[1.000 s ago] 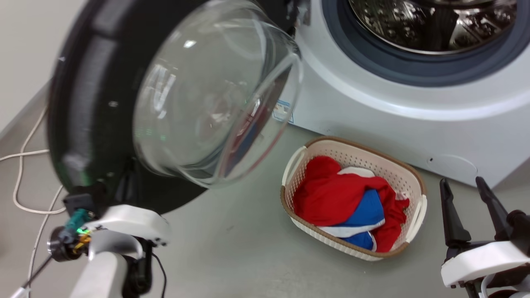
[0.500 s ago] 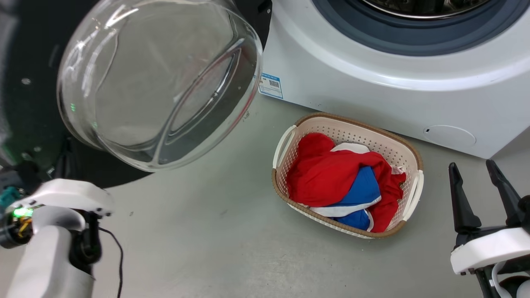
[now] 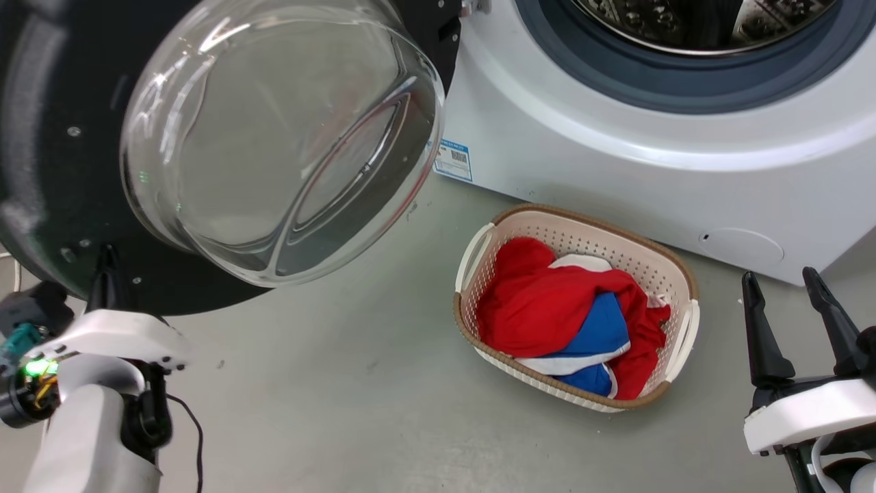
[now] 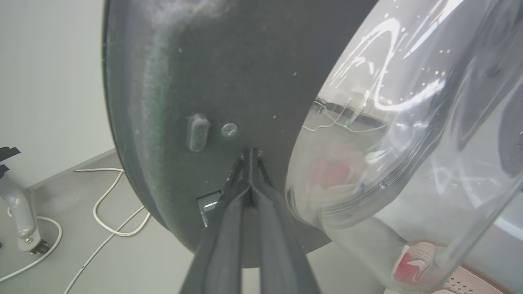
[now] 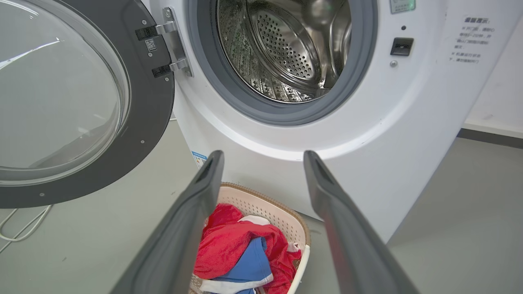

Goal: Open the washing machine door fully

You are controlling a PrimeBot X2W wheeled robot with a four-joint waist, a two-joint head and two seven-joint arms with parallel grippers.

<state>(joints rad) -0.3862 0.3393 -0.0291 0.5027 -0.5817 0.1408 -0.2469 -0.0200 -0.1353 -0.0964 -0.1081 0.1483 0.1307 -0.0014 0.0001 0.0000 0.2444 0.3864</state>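
Observation:
The washing machine door (image 3: 55, 171), a black disc with a bulging glass bowl (image 3: 274, 137), stands swung out to the left of the white washing machine (image 3: 616, 150) on its hinge. In the left wrist view my left gripper (image 4: 250, 154) is shut, its tips against the door's (image 4: 245, 61) black inner face beside the bowl. In the head view that left gripper's fingers are in front of the door's black inner face, near the lower rim. My right gripper (image 3: 787, 291) hangs open at the lower right, holding nothing. The right wrist view has the right gripper (image 5: 263, 157) facing the open steel drum (image 5: 286, 53) and the door (image 5: 151, 102).
A cream laundry basket (image 3: 616, 248) with red and blue clothes (image 3: 547, 308) sits on the grey floor before the machine. White cables (image 4: 110, 228) and a wheeled stand foot (image 4: 20, 220) lie left of the door by the wall.
The head camera has shifted. The door has swung wider from the machine, its bowl now more face-on, and my left gripper went left with it. The right gripper has stayed open.

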